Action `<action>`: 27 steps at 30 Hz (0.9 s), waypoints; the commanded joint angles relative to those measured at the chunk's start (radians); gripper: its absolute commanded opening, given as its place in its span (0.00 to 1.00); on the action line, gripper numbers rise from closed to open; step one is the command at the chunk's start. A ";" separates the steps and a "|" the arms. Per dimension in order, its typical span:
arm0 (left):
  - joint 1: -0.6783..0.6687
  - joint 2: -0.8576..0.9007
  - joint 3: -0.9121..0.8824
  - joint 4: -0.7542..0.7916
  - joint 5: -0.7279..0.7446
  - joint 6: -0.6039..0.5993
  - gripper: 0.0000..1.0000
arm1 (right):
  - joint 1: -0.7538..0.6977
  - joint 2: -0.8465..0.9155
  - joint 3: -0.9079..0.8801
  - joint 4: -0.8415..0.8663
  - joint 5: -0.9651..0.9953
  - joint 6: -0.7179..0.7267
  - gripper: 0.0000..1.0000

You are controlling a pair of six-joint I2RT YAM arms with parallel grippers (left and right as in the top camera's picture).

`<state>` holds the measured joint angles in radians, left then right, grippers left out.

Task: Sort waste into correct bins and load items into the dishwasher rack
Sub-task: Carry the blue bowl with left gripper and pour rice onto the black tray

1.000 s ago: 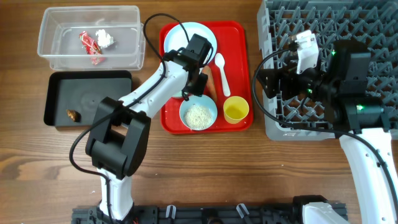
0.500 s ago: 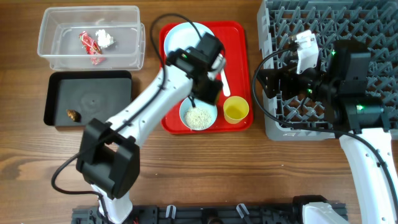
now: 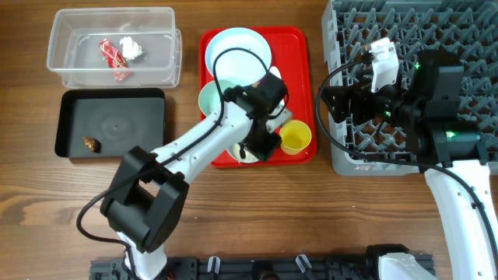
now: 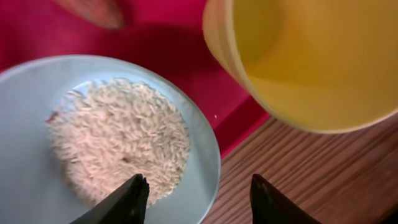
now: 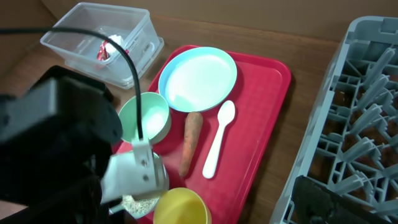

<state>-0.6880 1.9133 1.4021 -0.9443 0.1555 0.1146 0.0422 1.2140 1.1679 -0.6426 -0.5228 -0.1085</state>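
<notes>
My left gripper (image 4: 202, 202) is open, its fingers either side of the near rim of a pale blue bowl (image 4: 205, 155) that holds white rice grains (image 4: 118, 146). It hangs over the front of the red tray (image 3: 299, 47). The yellow cup (image 3: 296, 137) stands right beside the bowl. The second bowl (image 3: 210, 97), the plate (image 3: 238, 48), the carrot (image 5: 191, 142) and the white spoon (image 5: 217, 146) lie on the tray. The clear bin (image 3: 78, 74) holds the red wrapper (image 3: 113, 54) and tissue (image 3: 131, 48). The black bin (image 3: 117, 120) holds the brown lump (image 3: 92, 143). My right gripper (image 3: 330, 101) is open and empty at the rack's (image 3: 436, 31) left edge.
The tray lies between the two bins on the left and the grey rack on the right. The left arm (image 3: 194, 152) stretches across the wooden table (image 3: 311, 210) from the front to the tray. A black cable (image 3: 233, 58) loops over the plate.
My left gripper has moved from beside the carrot toward the tray's front, over the rice bowl's near rim. The second bowl is uncovered now. The right arm has not moved.
</notes>
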 commanded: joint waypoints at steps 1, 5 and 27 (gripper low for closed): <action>-0.015 0.011 -0.064 0.050 0.009 0.039 0.52 | 0.000 0.006 0.018 0.002 0.005 0.015 1.00; -0.019 0.011 -0.107 0.094 0.008 0.039 0.46 | 0.000 0.006 0.018 0.004 0.005 0.014 1.00; -0.001 -0.026 -0.062 0.140 -0.017 -0.077 0.04 | 0.000 0.006 0.018 0.003 0.006 0.014 0.99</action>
<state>-0.7059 1.9106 1.2945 -0.7822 0.1234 0.1207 0.0422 1.2140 1.1679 -0.6426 -0.5228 -0.1017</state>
